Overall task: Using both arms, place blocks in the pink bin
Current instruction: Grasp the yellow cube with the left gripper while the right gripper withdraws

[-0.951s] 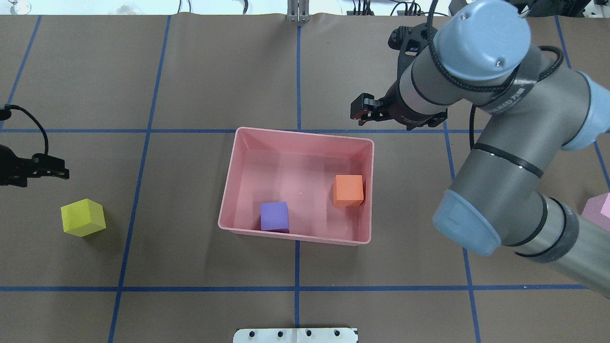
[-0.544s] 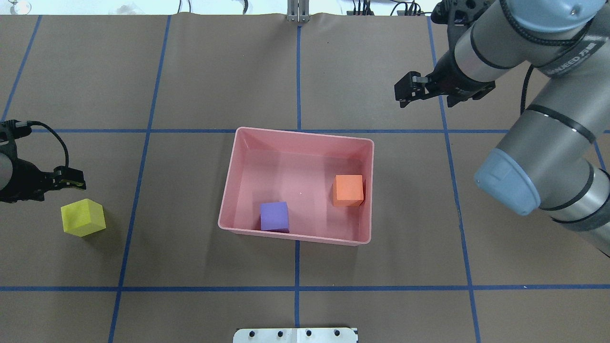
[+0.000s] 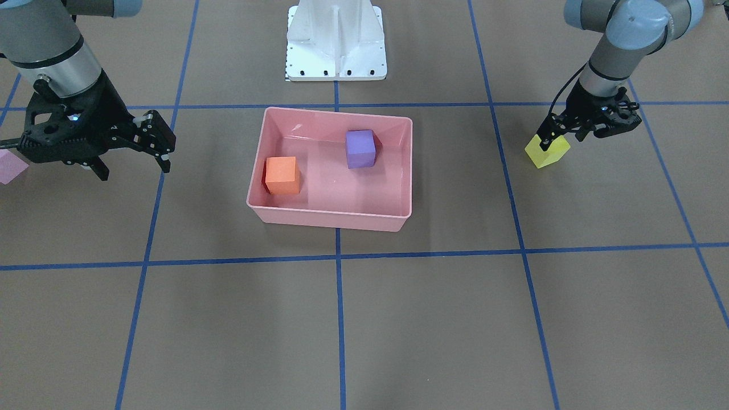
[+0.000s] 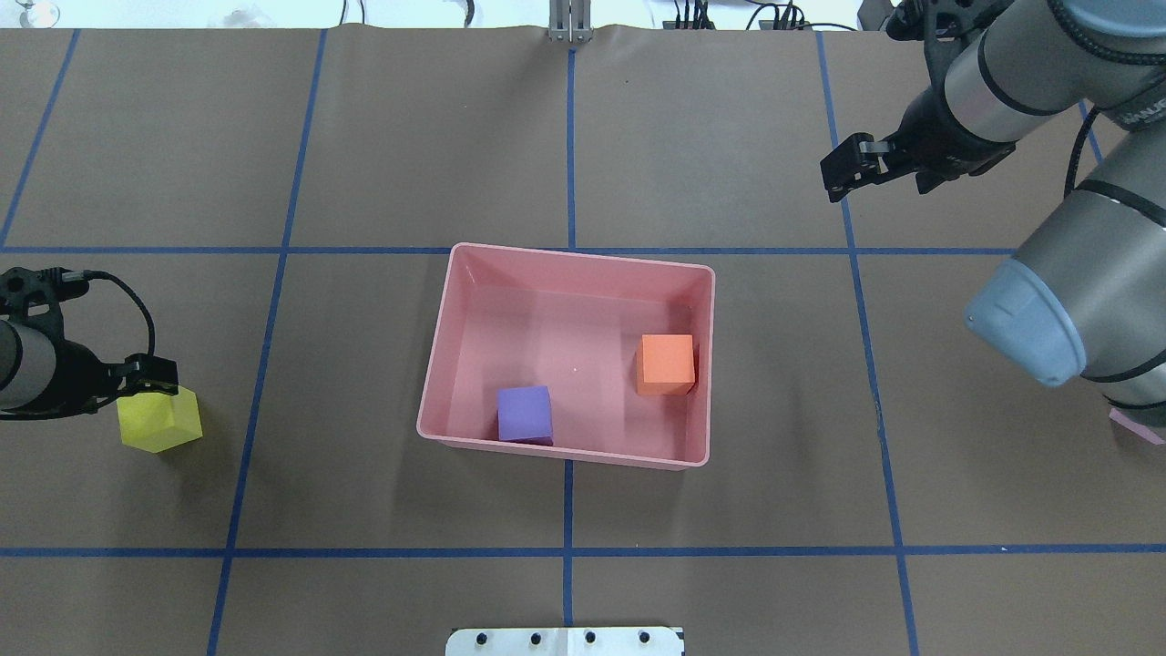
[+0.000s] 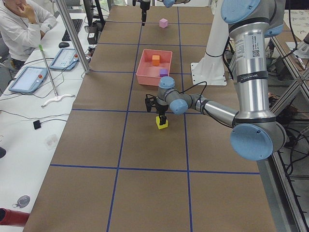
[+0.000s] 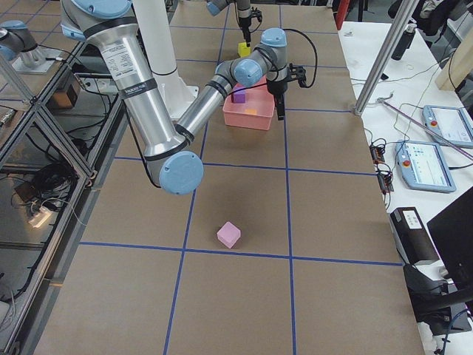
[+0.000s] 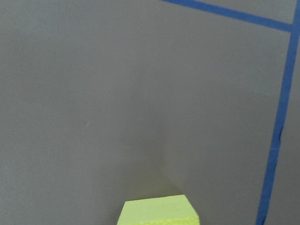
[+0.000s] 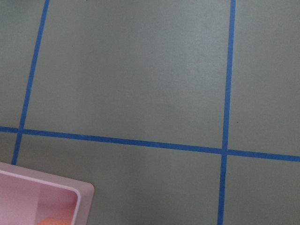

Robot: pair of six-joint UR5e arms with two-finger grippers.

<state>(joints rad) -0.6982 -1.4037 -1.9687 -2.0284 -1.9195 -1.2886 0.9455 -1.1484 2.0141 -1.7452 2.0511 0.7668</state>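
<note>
Purple block (image 4: 526,415): lying in the bin (image 4: 583,273), against the wall nearest the robot; already placed.
Yellow block (image 4: 159,424): sitting on the table (image 4: 364,137) well to the bin's left, turned cornerwise to the tape lines (image 4: 571,137); not yet in.
Left gripper (image 4: 157,378): hanging right over the yellow block, fingers looking spread and pinching nothing; touching the block's top edge or just clear of it, impossible to tell which.
Handling of yellow block: probably behaving as light, slightly soft foam, the matte skin likely giving good grip and little slip; nothing fragile about it, so a gentle squeeze likely sufficing.
Hold on yellow block: best taking two opposite flat faces at about mid-height; likely needing the wrist turned to match the block's skew, since closing on corners is risking a twist or a pop-out.
Pink block (image 6: 228,234): sitting on the table well to the bin's right, apart from both grippers; likely handling the same way, its faces lying open all round.
Orange block (image 4: 666,364): lying in the bin by the right wall, apart from the purple one.
Right gripper (image 4: 843,173): hanging beyond the bin's far right corner, fingers spread, carrying nothing.
</note>
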